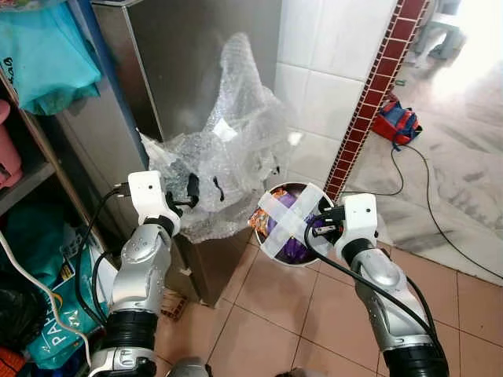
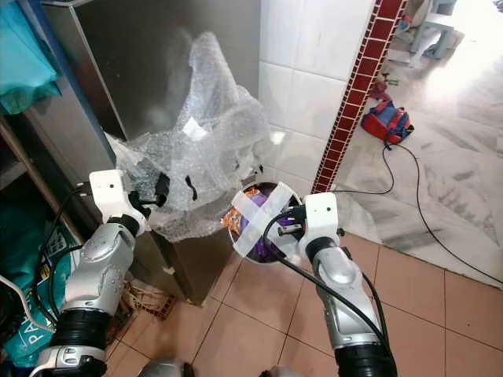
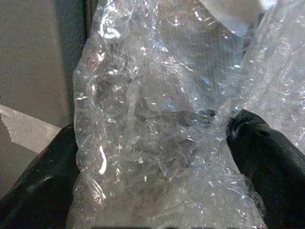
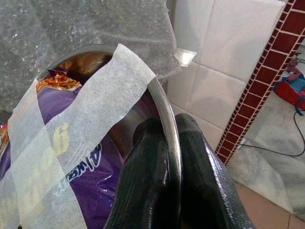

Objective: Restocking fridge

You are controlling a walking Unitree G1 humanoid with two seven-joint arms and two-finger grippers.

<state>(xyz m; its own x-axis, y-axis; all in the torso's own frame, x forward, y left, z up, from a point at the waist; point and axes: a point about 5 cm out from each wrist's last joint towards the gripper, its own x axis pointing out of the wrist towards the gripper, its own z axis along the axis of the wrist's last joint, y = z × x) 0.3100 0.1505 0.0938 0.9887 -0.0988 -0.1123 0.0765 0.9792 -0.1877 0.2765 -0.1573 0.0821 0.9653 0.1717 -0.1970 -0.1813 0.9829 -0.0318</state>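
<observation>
Bowl (image 1: 292, 225): steel, crossed with white tape, purple packet (image 4: 86, 167) inside; held beside the fridge (image 1: 196, 55).
Right gripper (image 4: 169, 143): fingers pinched on the bowl's rim.
Left gripper (image 1: 203, 188): fingers clamped on bubble wrap (image 1: 228, 149) draped against the fridge.
Floor (image 1: 267, 330): tiled, open below the bowl.

Both arms have smooth silver shells with rounded joints, and a black ribbed ring sits near the bottom of each forearm. The left arm (image 1: 140, 267) carries a white box-shaped wrist block, and a thin black cable runs in a loop from this block down along the arm. The right arm (image 1: 385, 294) has the same white block with thicker black cables. The fingers (image 4: 200, 176) are long, matte black and rounded at the tips.
</observation>
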